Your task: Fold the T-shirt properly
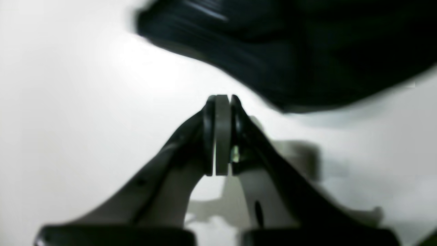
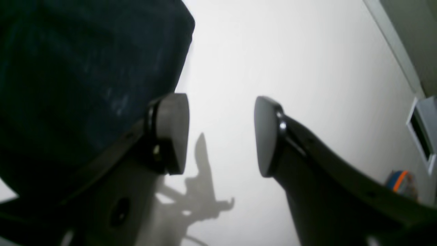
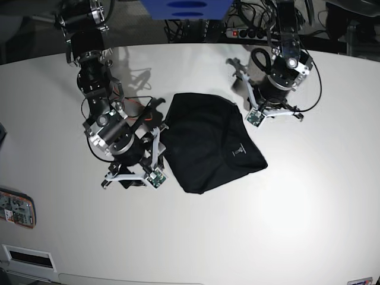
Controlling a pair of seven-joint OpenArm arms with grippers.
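The black T-shirt (image 3: pixel 208 142) lies folded into a compact shape in the middle of the white table (image 3: pixel 297 225), with a small label (image 3: pixel 238 150) on its top layer. In the base view my right gripper (image 3: pixel 155 117) sits just off the shirt's left edge. Seen from the right wrist, that gripper (image 2: pixel 222 133) is open over bare table, with the shirt (image 2: pixel 75 85) beside its left finger. My left gripper (image 3: pixel 236 66) is above the shirt's upper right corner. The left wrist view shows it (image 1: pixel 222 97) shut on nothing, the blurred shirt (image 1: pixel 307 51) beyond it.
A power strip (image 3: pixel 243 31) and cables lie past the table's far edge, beside a blue object (image 3: pixel 187 9). A flat device (image 3: pixel 15 208) rests at the table's left edge. An orange and blue object (image 2: pixel 399 181) and a white box (image 2: pixel 421 133) show at the right.
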